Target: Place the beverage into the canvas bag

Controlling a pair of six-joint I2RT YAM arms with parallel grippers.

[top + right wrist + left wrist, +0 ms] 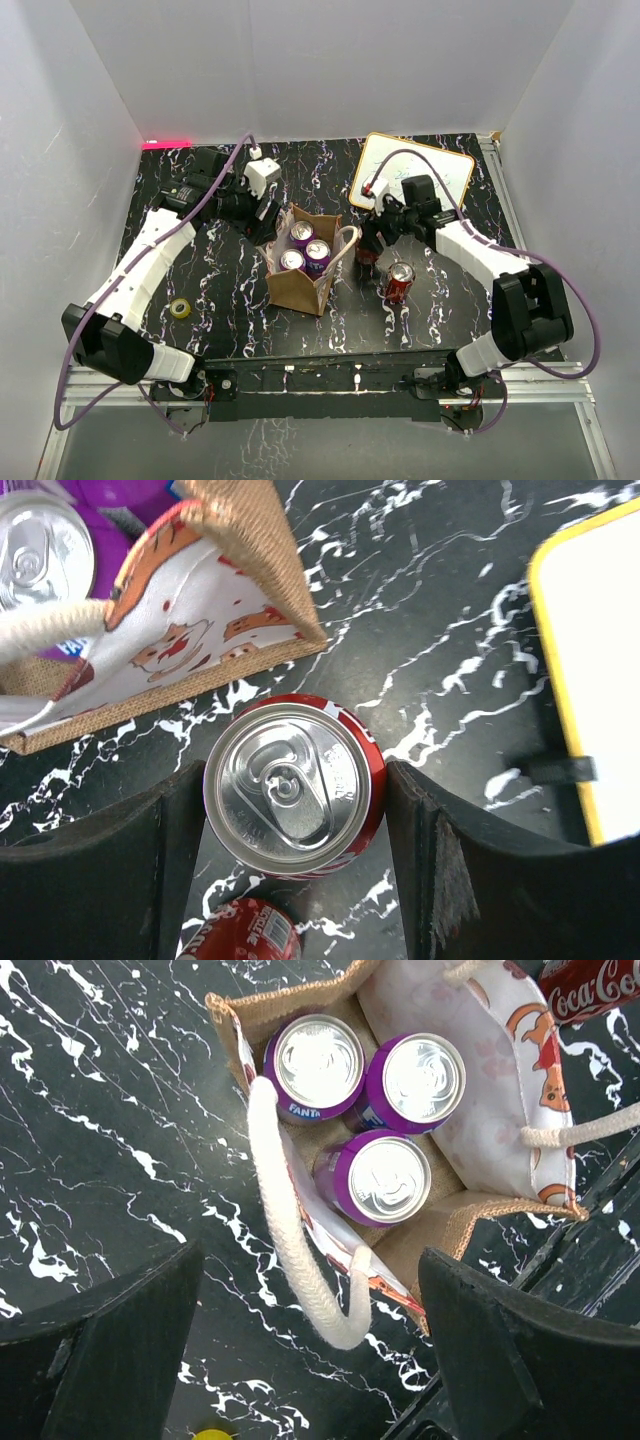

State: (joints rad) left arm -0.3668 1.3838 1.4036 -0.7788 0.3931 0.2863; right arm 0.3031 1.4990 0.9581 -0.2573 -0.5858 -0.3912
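The right gripper (296,802) straddles the upright red cola can (285,778), fingers (110,880) apparently clamped on its sides. It stands just right of the canvas bag (298,288). The left gripper (310,1270) hangs open just left of three purple cans (390,1175).

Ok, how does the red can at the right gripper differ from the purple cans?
The red can is outside the canvas bag, beside it; the purple cans sit inside it. The right gripper is shut on the red can's sides; no gripper holds the purple cans, with the left gripper open just left of them. All are upright, silver tops up.
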